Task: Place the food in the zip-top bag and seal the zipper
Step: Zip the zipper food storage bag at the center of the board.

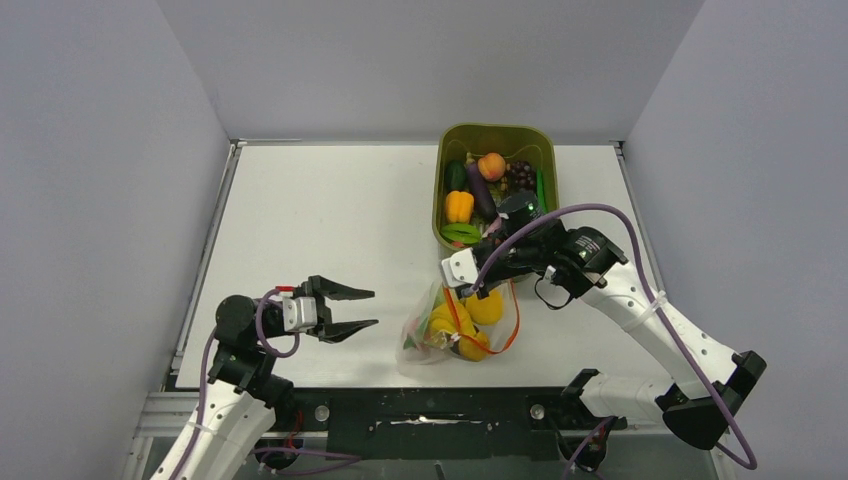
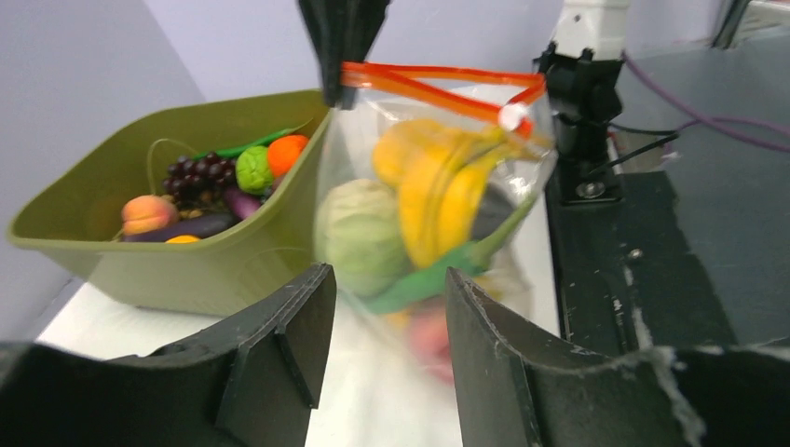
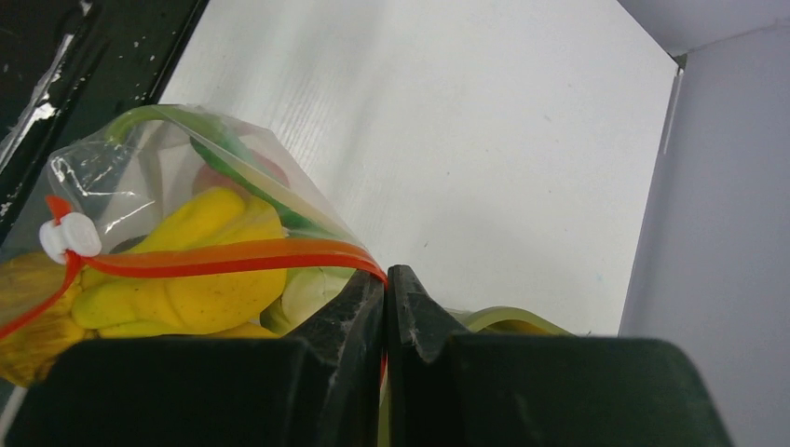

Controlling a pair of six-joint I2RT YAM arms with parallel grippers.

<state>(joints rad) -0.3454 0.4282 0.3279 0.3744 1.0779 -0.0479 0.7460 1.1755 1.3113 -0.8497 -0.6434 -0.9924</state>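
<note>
A white table (image 1: 330, 230) stands between grey walls (image 1: 100, 150). The right gripper (image 3: 386, 279) reaches down over the bag (image 1: 415, 335) (fingers clamped on its zipper (image 3: 224, 256)). The left gripper (image 1: 374, 308) hovers near, fingers apart.

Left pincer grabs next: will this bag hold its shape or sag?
Probably floppy: the bag is thin crinkled film bulging around the produce. Likely bottom-heavy too, held only at the zipper end the right pincer pinches. Its glossy film may slip.
</note>
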